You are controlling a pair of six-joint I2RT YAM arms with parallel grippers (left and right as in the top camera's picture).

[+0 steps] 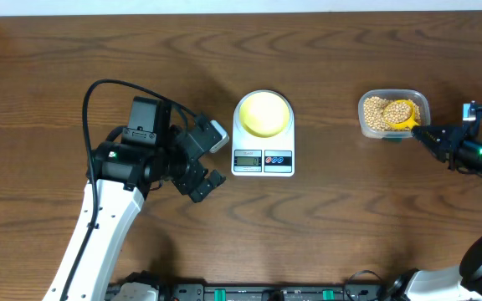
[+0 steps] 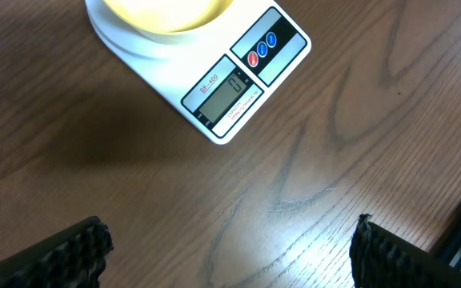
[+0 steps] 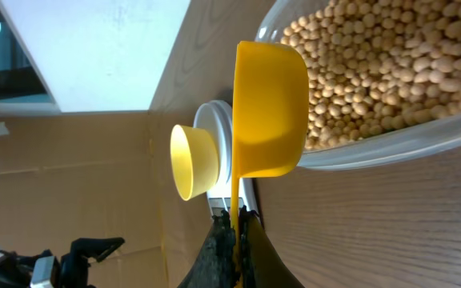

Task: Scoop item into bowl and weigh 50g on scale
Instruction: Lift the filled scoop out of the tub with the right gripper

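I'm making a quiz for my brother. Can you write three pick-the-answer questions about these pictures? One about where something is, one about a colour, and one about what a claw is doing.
1. Where is the bowl?
A) in the tub of beans
B) on the scale
C) on the floor

2. What colour is the spoon?
A) red
B) green
C) yellow

3. What is the right claw doing?
A) open, holding nothing
B) shut on the spoon's handle
C) shut on the bowl

Answers:
1 B, the bowl sits on the scale's round top.
2 C, the spoon is bright yellow in both the overhead and the right wrist view.
3 B, the thin handle is pinched between the claw's closed tips.
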